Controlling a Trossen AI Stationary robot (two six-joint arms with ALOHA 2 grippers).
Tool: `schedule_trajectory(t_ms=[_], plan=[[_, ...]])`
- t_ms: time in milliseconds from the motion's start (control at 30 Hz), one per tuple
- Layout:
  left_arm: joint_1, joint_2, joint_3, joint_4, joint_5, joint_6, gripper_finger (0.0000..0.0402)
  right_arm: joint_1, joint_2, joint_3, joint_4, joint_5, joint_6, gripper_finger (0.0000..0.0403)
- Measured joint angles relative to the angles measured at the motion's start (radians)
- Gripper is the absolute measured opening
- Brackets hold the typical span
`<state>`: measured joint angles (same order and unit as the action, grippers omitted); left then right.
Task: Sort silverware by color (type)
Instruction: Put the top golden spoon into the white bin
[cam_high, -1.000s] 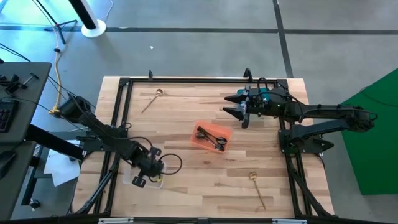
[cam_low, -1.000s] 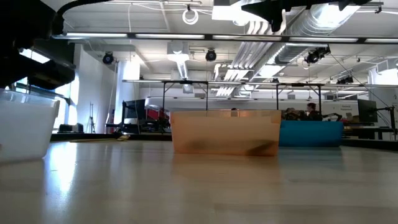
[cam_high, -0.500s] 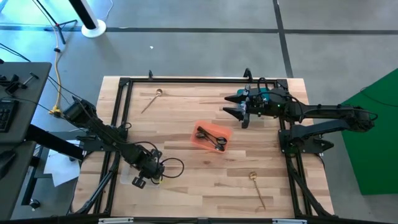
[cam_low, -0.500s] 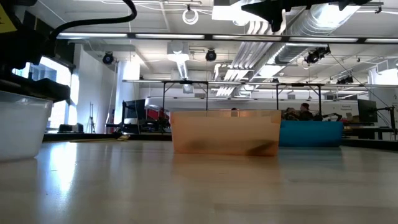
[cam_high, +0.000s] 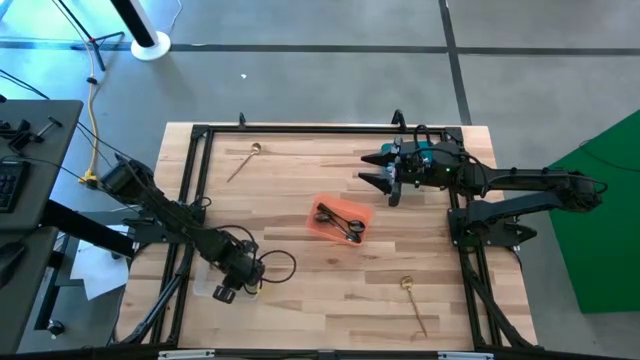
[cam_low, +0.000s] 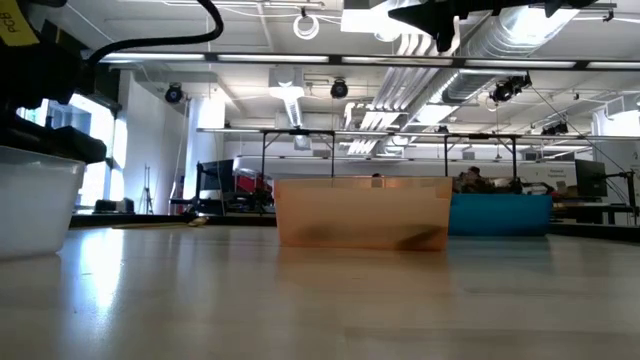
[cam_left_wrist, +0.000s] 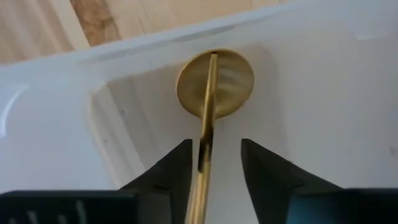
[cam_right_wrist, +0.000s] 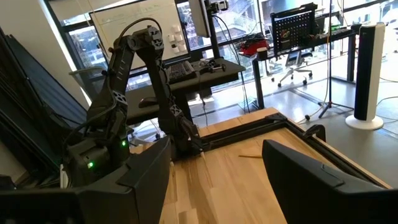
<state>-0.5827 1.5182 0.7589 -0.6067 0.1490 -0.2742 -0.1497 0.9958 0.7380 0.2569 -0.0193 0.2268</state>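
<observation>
Bin (cam_high: 343, 221) with utensils at the table's (cam_high: 300, 310) centre, a spoon (cam_high: 241, 160) near the far left corner, another spoon (cam_high: 414, 303) near the front right, left-edge tub (cam_left_wrist: 323, 93) holding a spoon (cam_left_wrist: 213, 93).

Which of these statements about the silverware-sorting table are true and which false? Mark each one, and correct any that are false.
1. The orange bin holds black utensils. True.
2. The left gripper is over a white bin with a gold spoon between its fingers. True.
3. No gold pieces lie loose on the table. False: one lies at the far left, another at the near right.
4. The right gripper carries a fork. False: it is open and empty.
</observation>
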Motion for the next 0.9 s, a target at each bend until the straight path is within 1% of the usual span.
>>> schedule_trajectory(t_ms=[133,267,367,467,567,667,733,833,900], plan=[[0.007,-0.037,0.0,-0.011,0.002,-0.012,0.0163,0.0,0.0,0.0,-0.009,0.0,-0.001,0.0239],[0.034,-0.105,0.02,-0.106,-0.002,-0.027,0.0187,0.0,0.0,0.0,-0.023,0.0,-0.011,0.0239],[0.057,-0.162,0.044,-0.18,-0.005,-0.066,0.0195,0.0,0.0,0.0,-0.034,0.0,-0.007,0.0239],[0.07,-0.23,0.066,-0.203,-0.002,-0.125,0.0197,0.0,0.0,0.0,-0.035,0.0,-0.002,0.0239],[0.083,-0.305,0.105,-0.193,-0.002,-0.195,0.0197,0.0,0.0,0.0,-0.032,0.0,-0.009,0.0239],[0.118,-0.389,0.159,-0.124,-0.013,-0.215,0.0197,0.0,0.0,0.0,-0.03,0.0,-0.009,0.0239],[0.158,-0.444,0.193,-0.069,-0.044,-0.19,0.0197,0.0,0.0,0.0,-0.029,0.0,-0.012,0.0239],[0.234,-0.506,0.231,0.018,-0.146,-0.139,0.0197,0.0,0.0,0.0,-0.028,0.0,-0.018,0.0239],[0.307,-0.535,0.245,0.11,-0.217,-0.093,0.0197,0.0,0.0,0.0,-0.031,0.0,-0.036,0.0239]])
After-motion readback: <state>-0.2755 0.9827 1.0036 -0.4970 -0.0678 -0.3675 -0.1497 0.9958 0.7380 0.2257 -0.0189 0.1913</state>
